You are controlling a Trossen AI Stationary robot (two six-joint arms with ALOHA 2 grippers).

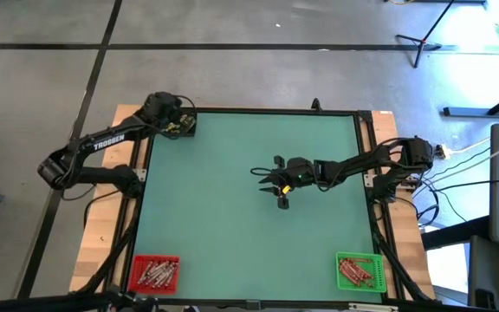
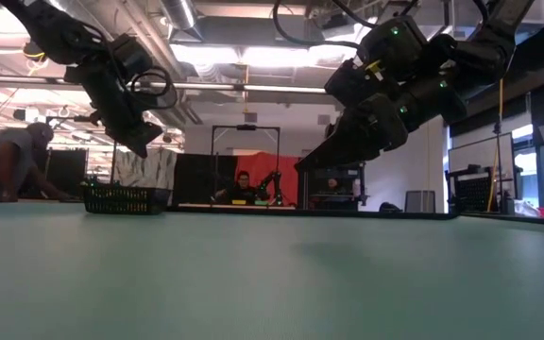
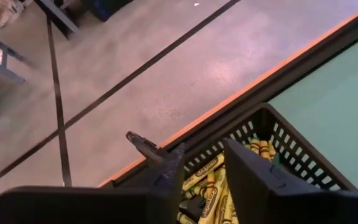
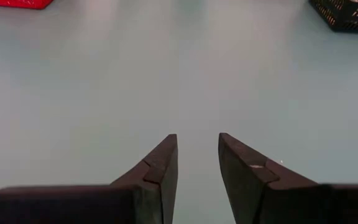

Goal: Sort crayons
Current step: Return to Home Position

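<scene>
Left gripper [image 3: 202, 155]: open, empty, over black mesh bin [image 3: 291, 146].
Right gripper [image 4: 197, 140]: open, empty.
Risk: we bump it, yellow stick crayons [image 3: 211, 186] spill.

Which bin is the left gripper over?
The black bin, holding yellow crayons; the left gripper hangs above it. The red bin and green bin sit at the opposite edge.

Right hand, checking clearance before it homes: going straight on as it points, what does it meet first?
Likely the green mat: the open right hand tilts down toward it; the red bin and black bin sit off to either side.
</scene>
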